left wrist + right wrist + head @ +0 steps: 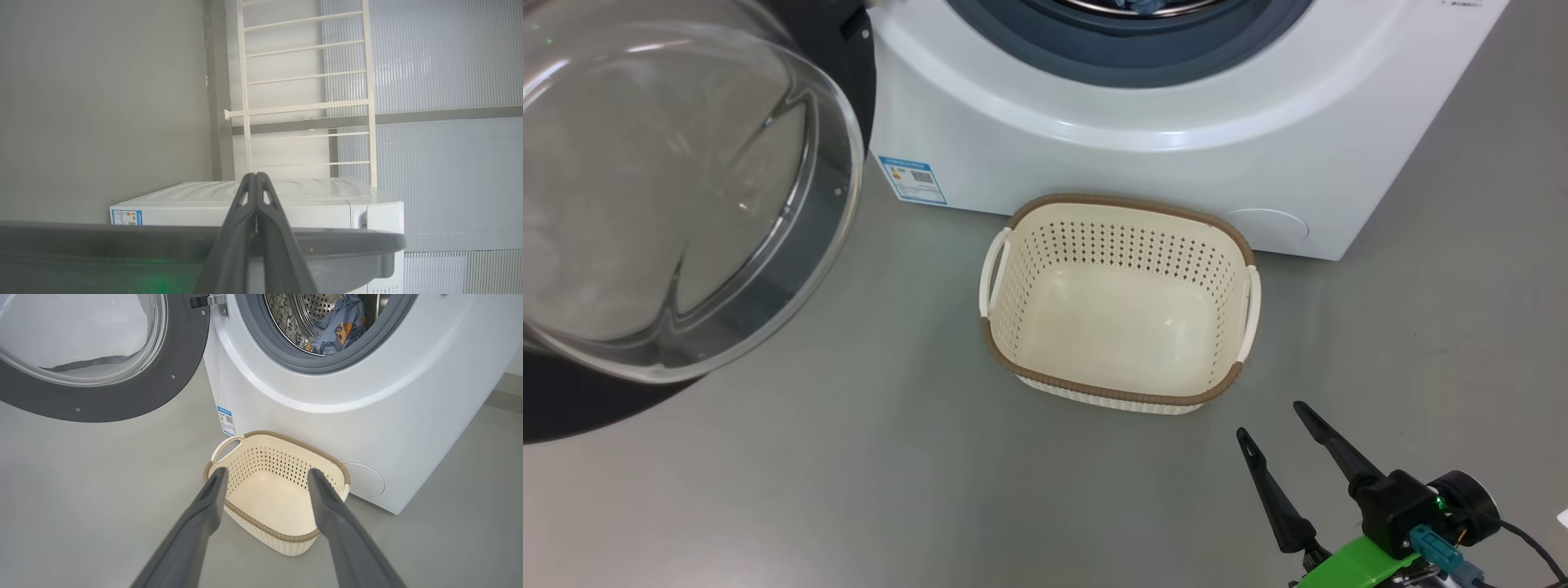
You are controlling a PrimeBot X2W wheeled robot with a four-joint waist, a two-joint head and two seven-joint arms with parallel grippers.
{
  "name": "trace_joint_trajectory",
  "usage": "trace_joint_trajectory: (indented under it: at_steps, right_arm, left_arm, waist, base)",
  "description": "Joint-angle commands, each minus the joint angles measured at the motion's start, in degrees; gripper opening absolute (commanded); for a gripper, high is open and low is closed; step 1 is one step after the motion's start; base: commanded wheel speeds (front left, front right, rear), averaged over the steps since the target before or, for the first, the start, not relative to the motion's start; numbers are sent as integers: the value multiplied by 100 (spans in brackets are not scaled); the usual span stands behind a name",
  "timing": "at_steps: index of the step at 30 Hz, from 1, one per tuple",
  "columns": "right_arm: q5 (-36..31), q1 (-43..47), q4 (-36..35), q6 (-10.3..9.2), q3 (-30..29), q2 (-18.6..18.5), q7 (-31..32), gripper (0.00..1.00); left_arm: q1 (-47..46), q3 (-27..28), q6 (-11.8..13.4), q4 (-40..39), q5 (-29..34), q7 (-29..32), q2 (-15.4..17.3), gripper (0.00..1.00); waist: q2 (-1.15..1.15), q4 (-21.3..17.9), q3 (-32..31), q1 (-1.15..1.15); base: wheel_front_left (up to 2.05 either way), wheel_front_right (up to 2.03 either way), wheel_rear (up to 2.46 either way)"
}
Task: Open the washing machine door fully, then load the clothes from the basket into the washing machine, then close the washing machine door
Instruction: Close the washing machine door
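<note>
From where I stand the job looks most of the way through. The washing machine door (678, 196) hangs swung wide to the left of the washing machine (1111, 155). The basket (1127, 201) on the grey floor (849, 490) just in front of it is bare inside, and the clothes (333, 328) lie in the steel drum (302, 314), behind the blue-grey gasket (286, 359). So opening and loading seem done, and what I judge is left is swinging the door shut. The clothes are a crumpled heap of light blue fabric printed with orange-brown animal figures, sitting low in the drum. Whether any fold reaches the gasket I cannot tell. The door shows a broad dark rim round a bulging clear glass bowl, with its metal hinge (212, 302) at the machine's left side. The right gripper (1270, 419) hovers over the floor near the basket's near right corner, its two dark fingers spread apart with nothing between them. The left gripper (256, 177) has its fingers pressed together on nothing, above a dark grey edge that I take for the door's rim. I can't say whether it touches it.
</note>
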Motion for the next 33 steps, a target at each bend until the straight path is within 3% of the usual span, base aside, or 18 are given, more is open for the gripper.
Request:
trace_joint_trajectory:
  at_steps: [1,21,33]
  right_arm:
    - [6,19,-122,14,157,-35,-69,100]
    - [57,165,-77,14,166,-76,-69,100]
    - [63,156,-81,14,81,73,-69,100]
  left_arm:
    - [192,-2,-40,-194,-49,197,280,0]
    - [650,-239,-40,-728,-409,1548,-394,0]
    - [1089,-516,23,-1832,-657,2359,-1079,0]
  waist:
    - [0,28,-43,0]
    - [0,238,-287,0]
    - [0,457,-432,0]
  base:
    - [0,0,0]
    - [0,0,0]
    - [0,0,0]
